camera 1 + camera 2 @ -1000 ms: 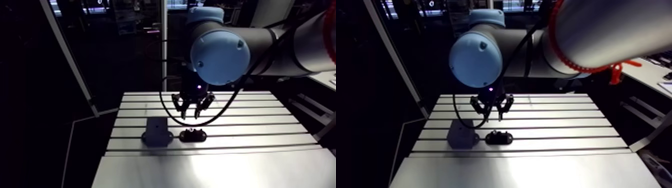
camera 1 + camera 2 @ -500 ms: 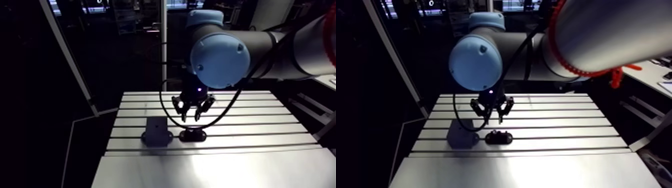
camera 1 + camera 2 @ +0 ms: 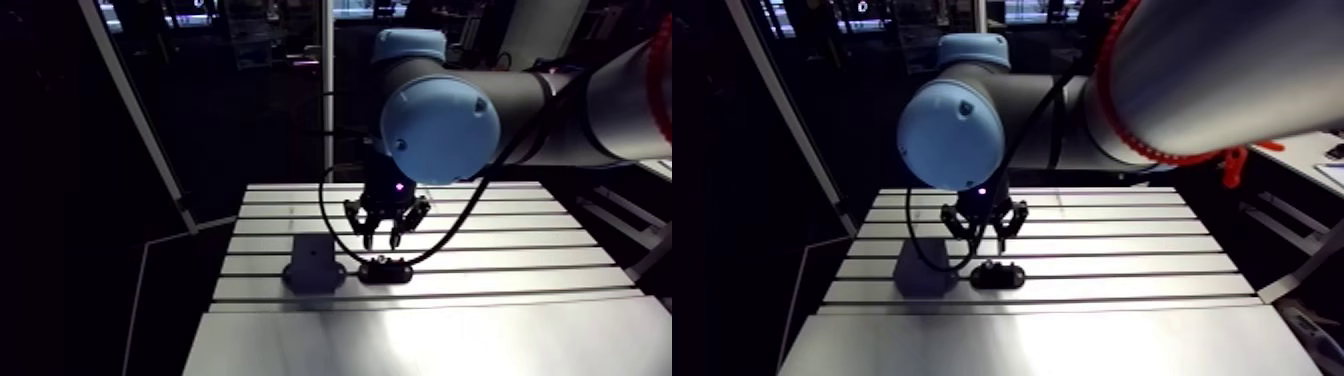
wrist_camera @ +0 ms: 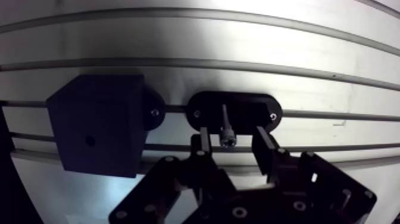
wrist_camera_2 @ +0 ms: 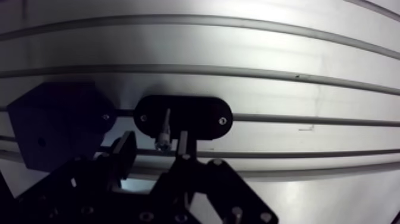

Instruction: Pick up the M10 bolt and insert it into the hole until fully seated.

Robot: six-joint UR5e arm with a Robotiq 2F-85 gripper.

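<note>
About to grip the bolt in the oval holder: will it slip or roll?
Probably stiff and light: the bolt is slim, shiny metal. Its round head could slip or twist in the open hand. Seated in the holder, it likely won't roll.

The room was dim; the table (image 3: 450, 335) shone with white glare at its front. In the wrist view its slots bowed and the block (image 4: 98, 128) looked black.

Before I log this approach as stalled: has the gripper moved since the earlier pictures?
Yes. The gripper has come down slightly toward the black oval holder, which stays put; it is open over the bolt.
</note>
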